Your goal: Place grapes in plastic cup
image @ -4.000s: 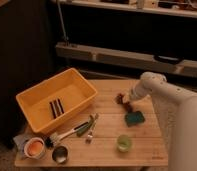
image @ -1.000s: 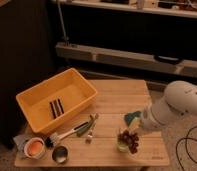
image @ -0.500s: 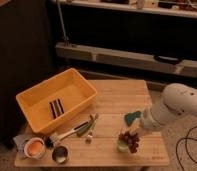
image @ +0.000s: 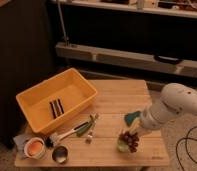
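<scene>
While the claw [image: 134,132] grips the grapes [image: 129,141], they hang at the mouth of the plastic cup [image: 121,147], near the front edge of the wooden bench [image: 117,95].
Farther back lie a teal sponge [image: 131,118] and a yellow bin [image: 57,100]; dark shelving [image: 132,56] lines the room behind.

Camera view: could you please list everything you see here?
wooden table: one, tan, centre.
yellow plastic bin: one, yellow, left.
dark sticks: three, black, in bin.
black-handled brush: one, black-white, beside bin.
dark metal cup: one, dark, front left.
round orange bowl: one, orange-white, front-left corner.
flat teal sponge: one, teal, right.
light-green plastic cup: one, green, front right.
reddish-purple grapes: one bunch, purple, at cup's mouth.
white robot arm: one, white, right.
gripper: one, jaws shut on grapes, above cup.
</scene>
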